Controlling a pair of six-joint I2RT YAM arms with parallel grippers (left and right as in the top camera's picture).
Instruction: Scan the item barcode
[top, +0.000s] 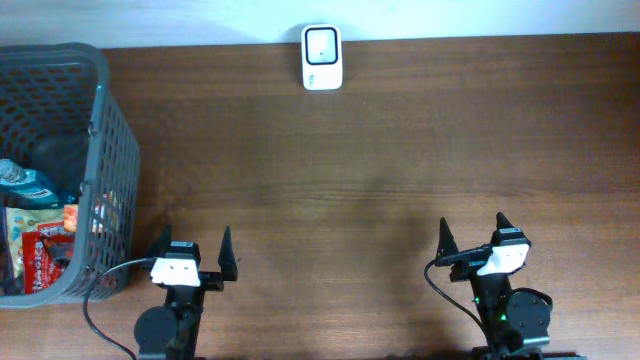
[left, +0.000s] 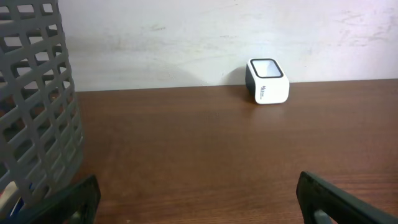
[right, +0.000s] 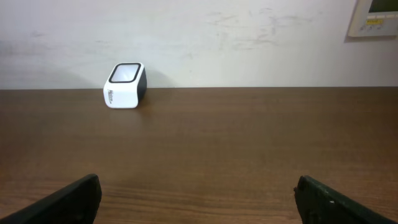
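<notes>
White rounded-cube scanner (top: 322, 58) stood at the far edge of the dark wood-grain surface (top: 350, 170), crinkly red snack packets (top: 40, 255) lay inside the grey plastic lattice basket (top: 112, 140) beside my left jaws, my left and right jaws gaped wide, holding nothing.

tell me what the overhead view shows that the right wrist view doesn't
Only overhead: the gray basket on the left with snack packets inside, and the left end effector, open. Only right wrist: a beige panel on the wall, upper right. Both: the white scanner at the far edge of the brown table, and the right end effector, open and empty.
</notes>
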